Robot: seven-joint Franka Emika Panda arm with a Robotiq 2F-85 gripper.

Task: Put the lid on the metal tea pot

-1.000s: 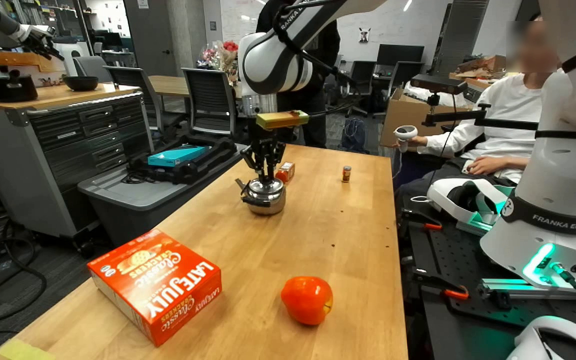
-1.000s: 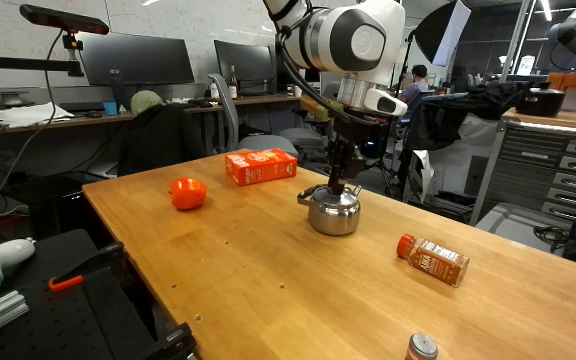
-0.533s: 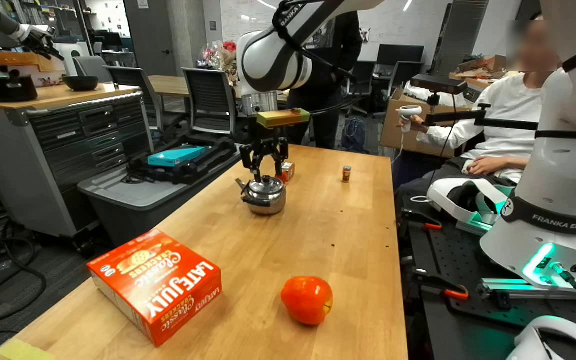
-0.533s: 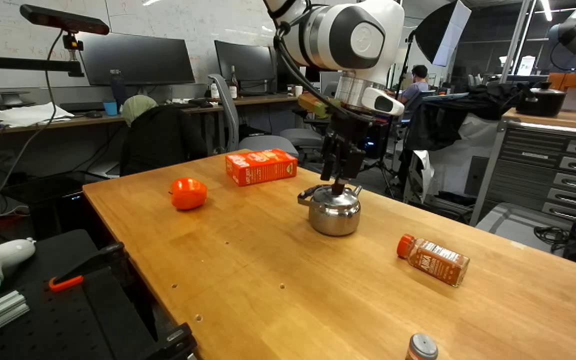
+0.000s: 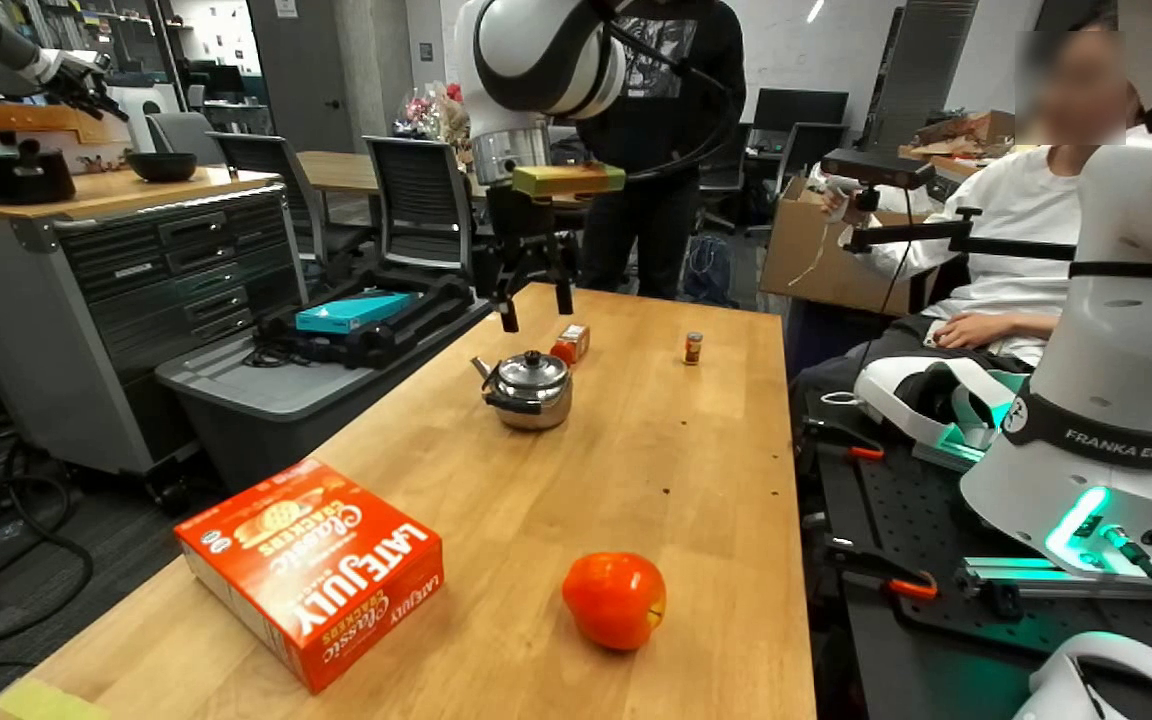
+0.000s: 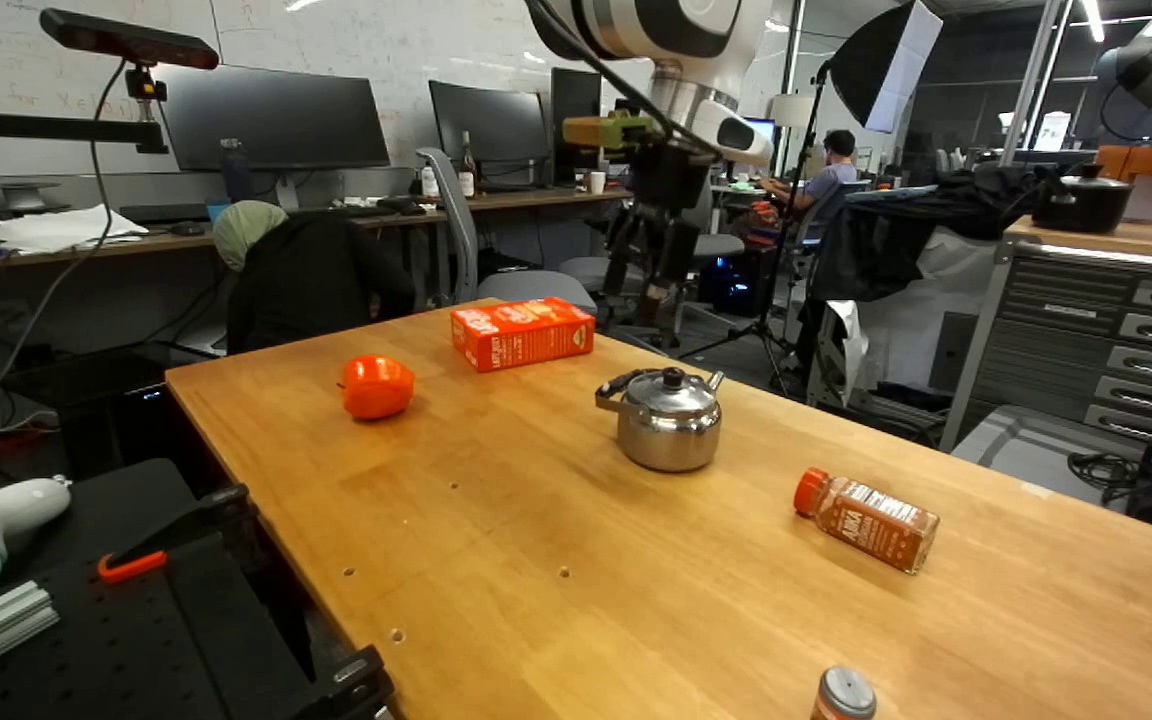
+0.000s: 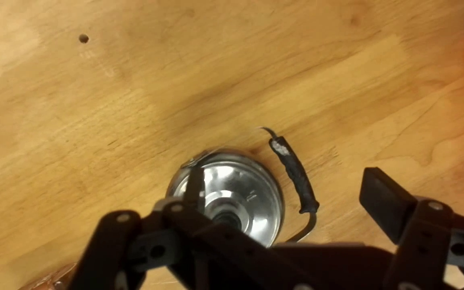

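Observation:
The metal tea pot (image 5: 541,410) stands upright on the wooden table, its black handle folded down to one side. On its top sits the lid (image 6: 678,394), level, with its dark knob showing in both exterior views. My gripper (image 5: 536,310) hangs in the air above and behind the pot, apart from it, jaws spread with nothing between them. From the wrist view, the lid (image 7: 252,191) lies below and left of centre, partly covered by one finger. The other finger (image 7: 385,205) stands over bare wood, beyond the pot's handle (image 7: 294,173).
A red cracker box (image 5: 316,560) and a red-orange ball-like object (image 5: 616,600) lie on the table. A spice bottle (image 6: 871,522) rests on its side near the pot. A small jar (image 5: 693,348) stands farther along. A person in white sits beside the table.
The gripper was shut at the lid's knob, then opened and let go. It has risen clear of the pot. The lid and pot have stayed in place.

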